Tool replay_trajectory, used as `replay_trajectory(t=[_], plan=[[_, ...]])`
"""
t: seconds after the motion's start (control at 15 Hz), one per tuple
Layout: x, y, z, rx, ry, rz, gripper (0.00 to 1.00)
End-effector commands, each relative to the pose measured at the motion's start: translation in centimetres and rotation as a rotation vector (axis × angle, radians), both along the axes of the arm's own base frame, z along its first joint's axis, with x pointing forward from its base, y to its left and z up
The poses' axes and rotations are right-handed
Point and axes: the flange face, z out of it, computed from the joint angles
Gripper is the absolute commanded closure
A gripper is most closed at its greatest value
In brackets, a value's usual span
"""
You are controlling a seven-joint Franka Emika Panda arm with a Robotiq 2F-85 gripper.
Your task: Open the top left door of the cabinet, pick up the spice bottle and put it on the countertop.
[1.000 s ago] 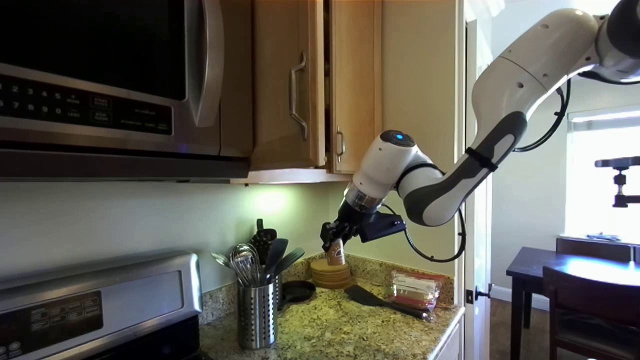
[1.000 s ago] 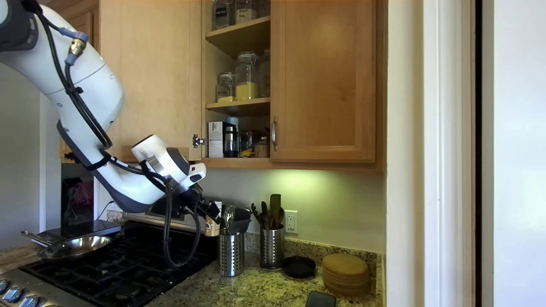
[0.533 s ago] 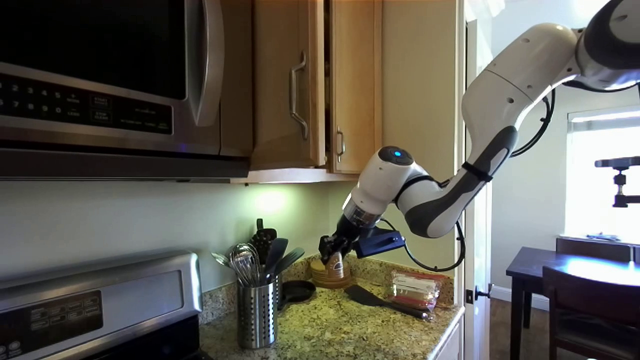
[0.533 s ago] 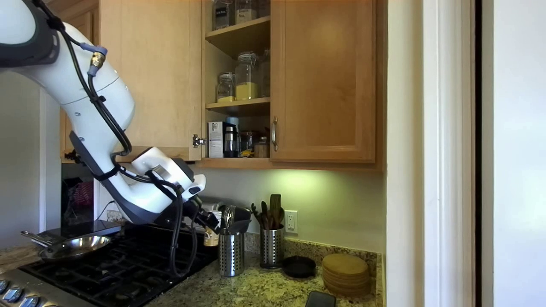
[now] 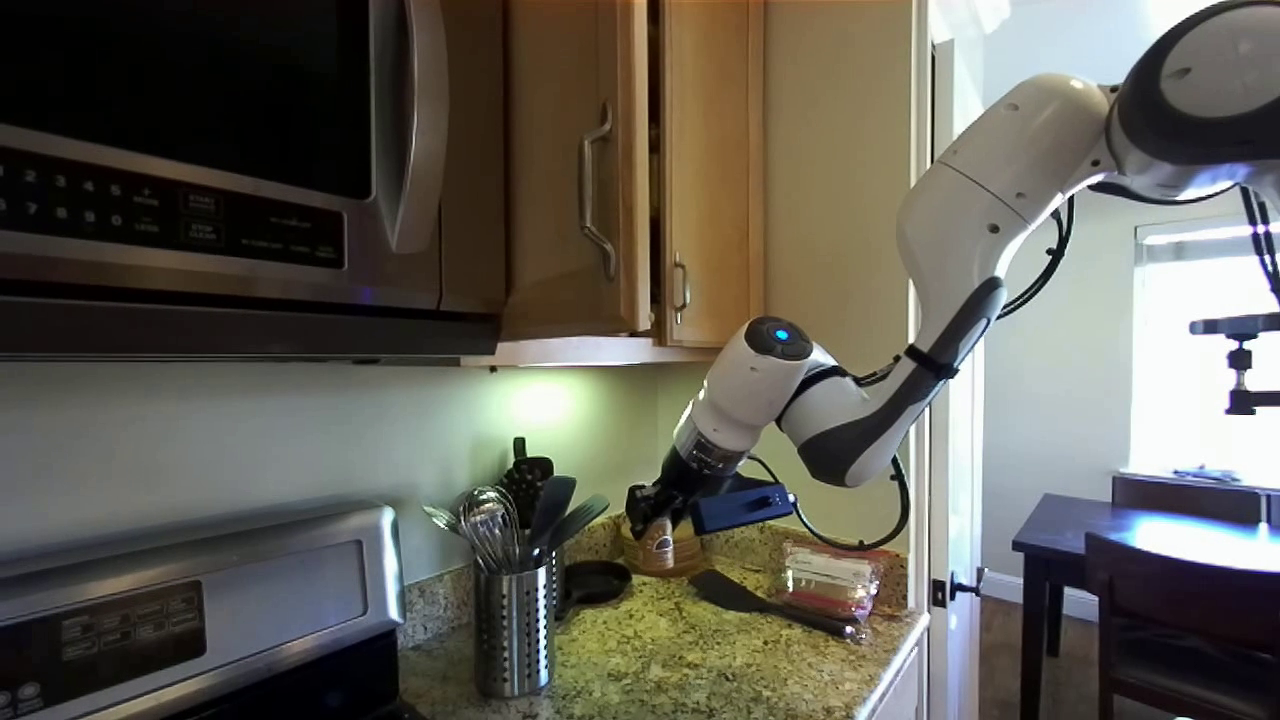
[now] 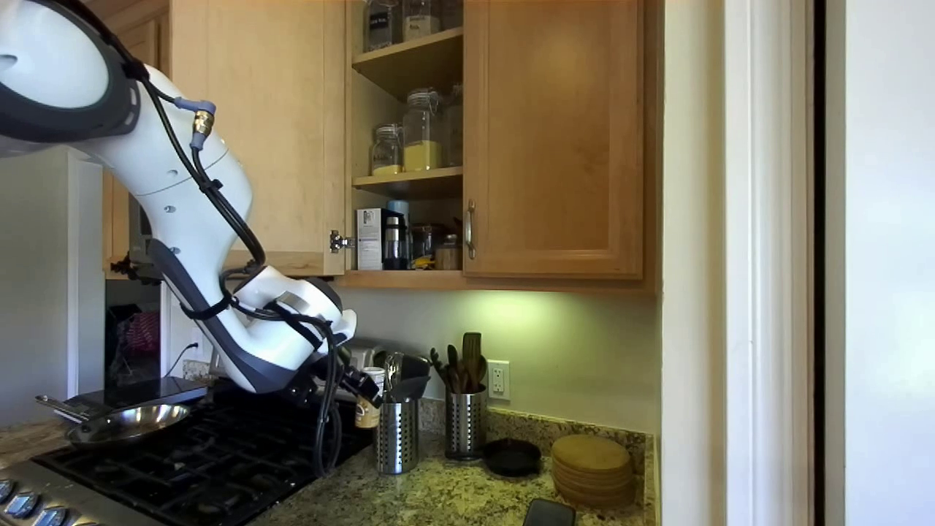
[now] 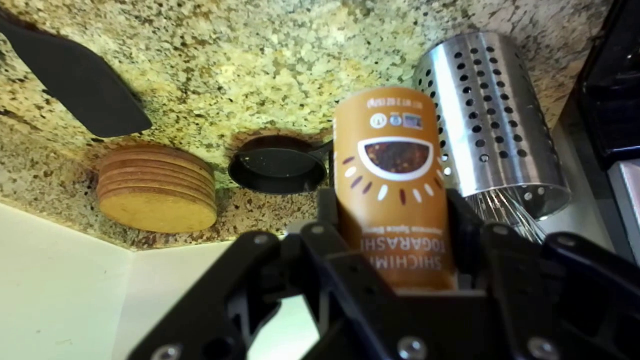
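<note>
The gripper (image 5: 652,508) is shut on the spice bottle (image 5: 657,549), an orange-brown cylinder with a printed label. The bottle is held above the countertop (image 5: 680,650), nearly upright with a slight tilt. In an exterior view the bottle (image 6: 367,413) shows just left of the steel utensil holder, partly behind the gripper (image 6: 371,387). In the wrist view both fingers (image 7: 392,210) press the sides of the bottle (image 7: 395,150); its far end stays free. The top left door (image 6: 256,139) of the cabinet (image 6: 555,146) stands open, with the shelves behind it showing.
A steel utensil holder (image 5: 515,635) stands on the countertop by the stove. A cork trivet stack (image 6: 593,467), a small black pan (image 6: 511,458), a black spatula (image 5: 740,592) and a plastic package (image 5: 830,578) lie around. A second holder (image 6: 466,420) stands near the wall.
The gripper has moved down toward the countertop with the bottle held in it, shifting slightly left in an exterior view. The arm links have swung along. The door has not moved.
</note>
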Motion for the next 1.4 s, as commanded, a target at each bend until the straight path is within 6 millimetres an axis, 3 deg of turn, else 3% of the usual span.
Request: replay_trajectory(t=[0.0,0.07,1.33], plan=[[0.27,0.36,-0.5,0.025,-0.02,-0.013,0.73],[0.13,0.17,-0.44,0.008,0.0,-0.007,0.48],[0.25,0.28,-0.81,0.014,0.003,-0.011,0.48]])
